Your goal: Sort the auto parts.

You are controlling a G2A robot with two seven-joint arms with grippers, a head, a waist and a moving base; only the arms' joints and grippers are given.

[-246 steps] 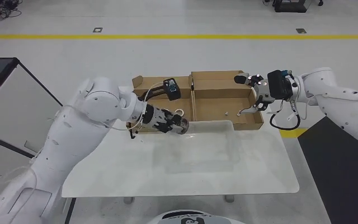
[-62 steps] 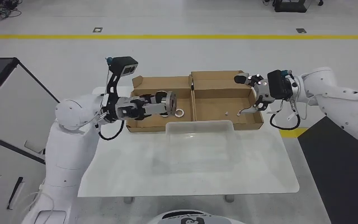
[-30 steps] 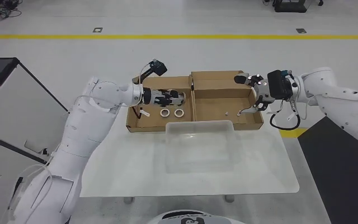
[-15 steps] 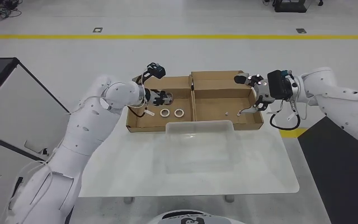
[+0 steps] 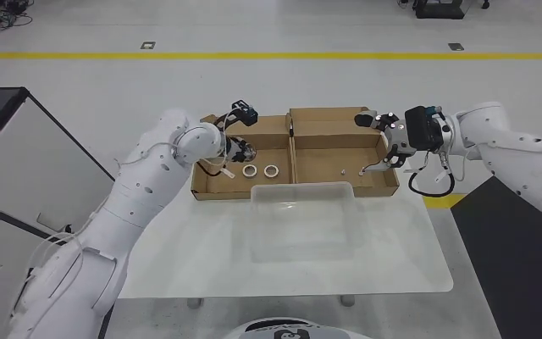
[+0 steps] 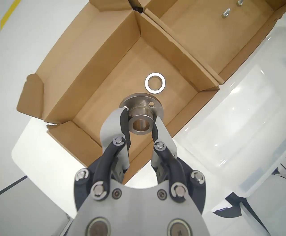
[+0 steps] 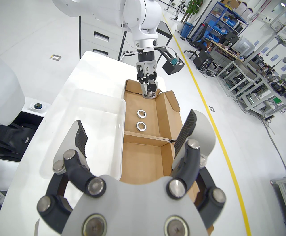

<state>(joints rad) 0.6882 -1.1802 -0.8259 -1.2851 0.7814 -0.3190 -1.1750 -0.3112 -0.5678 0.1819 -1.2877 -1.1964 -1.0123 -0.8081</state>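
My left gripper (image 6: 140,125) is shut on a flanged metal hub (image 6: 140,107), its flange pointing down into the left cardboard box (image 5: 212,182). In the top view that gripper (image 5: 241,152) stands over the box's left half. Two metal rings (image 5: 251,170) (image 5: 270,171) lie on the box floor beside it; one ring (image 6: 155,82) shows just beyond the hub. My right gripper (image 7: 134,134) hangs open, holding nothing, over the right end of the right cardboard box (image 5: 339,152). From there I see the left gripper (image 7: 149,89), the hub (image 7: 149,95) and both rings (image 7: 141,113) (image 7: 141,125).
A clear plastic bin (image 5: 301,225) sits on the white table (image 5: 398,254), touching the boxes' near side. Small metal pieces (image 6: 225,13) lie in the right box. The boxes' flaps stand up around the left gripper.
The left arm came from the bin's edge down over the left box and shifted left along it with the hub. The right arm has not moved.
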